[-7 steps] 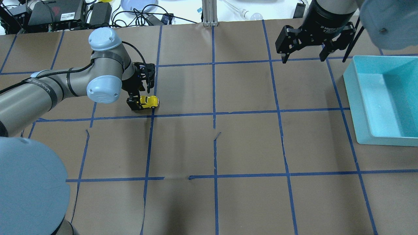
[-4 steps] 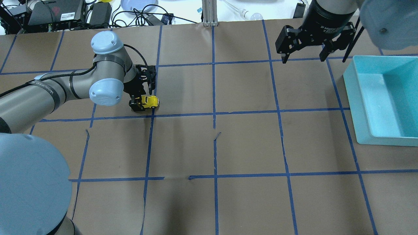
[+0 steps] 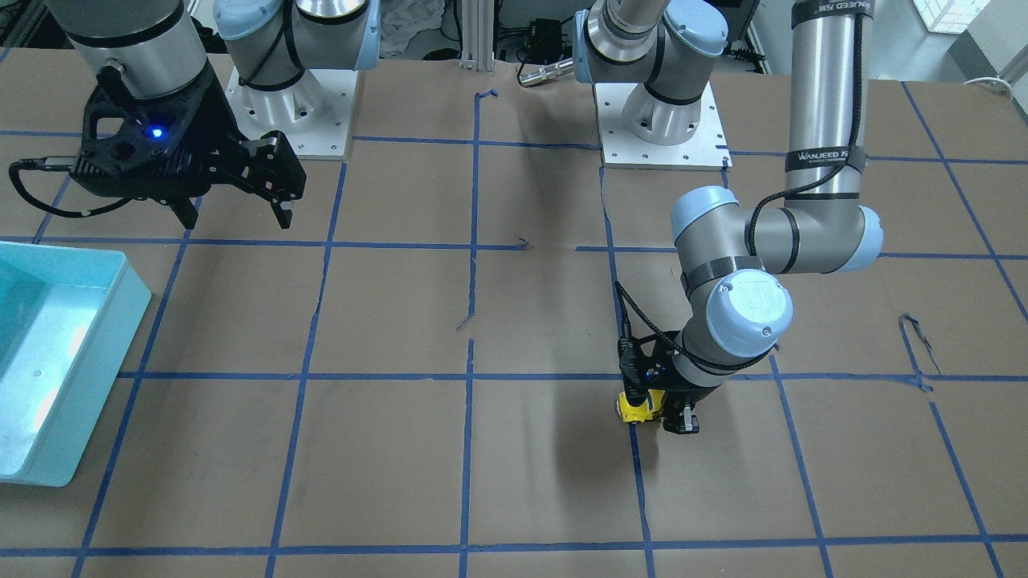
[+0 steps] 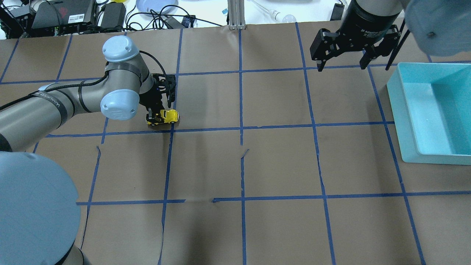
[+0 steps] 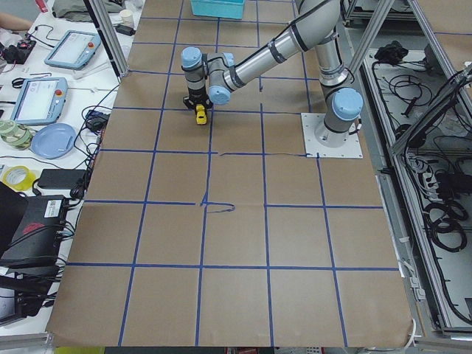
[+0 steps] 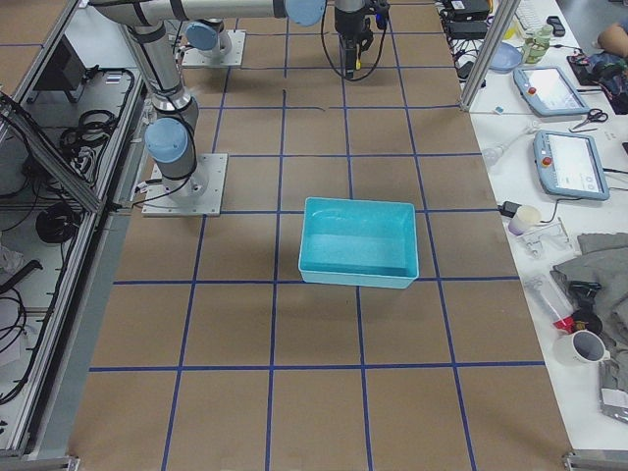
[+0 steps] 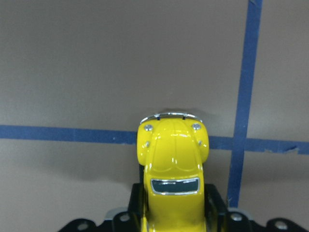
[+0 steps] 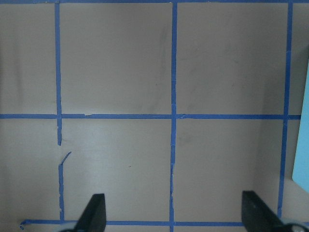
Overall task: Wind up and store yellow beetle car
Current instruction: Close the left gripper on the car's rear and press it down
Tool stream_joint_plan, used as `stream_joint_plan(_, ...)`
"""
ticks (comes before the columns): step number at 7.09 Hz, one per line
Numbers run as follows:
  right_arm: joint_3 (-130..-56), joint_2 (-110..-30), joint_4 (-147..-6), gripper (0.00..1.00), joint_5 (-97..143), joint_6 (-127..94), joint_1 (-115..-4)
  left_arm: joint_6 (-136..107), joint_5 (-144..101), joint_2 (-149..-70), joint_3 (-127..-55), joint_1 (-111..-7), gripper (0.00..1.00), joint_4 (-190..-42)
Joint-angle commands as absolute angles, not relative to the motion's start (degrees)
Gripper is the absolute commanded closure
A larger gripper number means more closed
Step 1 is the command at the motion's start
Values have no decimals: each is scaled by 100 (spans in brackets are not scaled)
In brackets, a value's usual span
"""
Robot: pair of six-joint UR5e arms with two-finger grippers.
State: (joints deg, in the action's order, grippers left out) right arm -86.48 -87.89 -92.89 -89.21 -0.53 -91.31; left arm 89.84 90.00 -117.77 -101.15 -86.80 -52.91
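Observation:
The yellow beetle car (image 4: 167, 116) sits on the brown table left of centre, close to a blue tape line. My left gripper (image 4: 157, 118) is shut on the car's rear half, low at the table. The car also shows in the front-facing view (image 3: 640, 406), the left exterior view (image 5: 200, 115) and the left wrist view (image 7: 173, 164), its nose pointing away from the fingers. My right gripper (image 4: 342, 65) hangs open and empty above the far right of the table, its fingertips (image 8: 94, 212) wide apart in the right wrist view.
A teal bin (image 4: 434, 110) stands at the table's right edge, also in the front-facing view (image 3: 56, 345) and the right exterior view (image 6: 358, 241). Cables and electronics (image 4: 73, 14) lie beyond the far edge. Blue tape lines grid the brown paper.
My left arm's wrist has hardly moved; the gripper has closed further round the car, which stays at about the same spot. The right arm has not moved.

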Motion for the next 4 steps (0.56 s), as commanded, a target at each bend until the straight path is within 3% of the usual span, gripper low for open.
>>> stream_joint_plan(1, -8648, -8789, -9290, 0, -8921, -53, -9123, 9245, 9009, -11777, -10134, -8640, 79, -5291)
stream_joint_plan(4, -8648, -8780, -9290, 0, -8921, -53, -9123, 9359, 9009, -11777, -10186, -8596, 81, -5213)
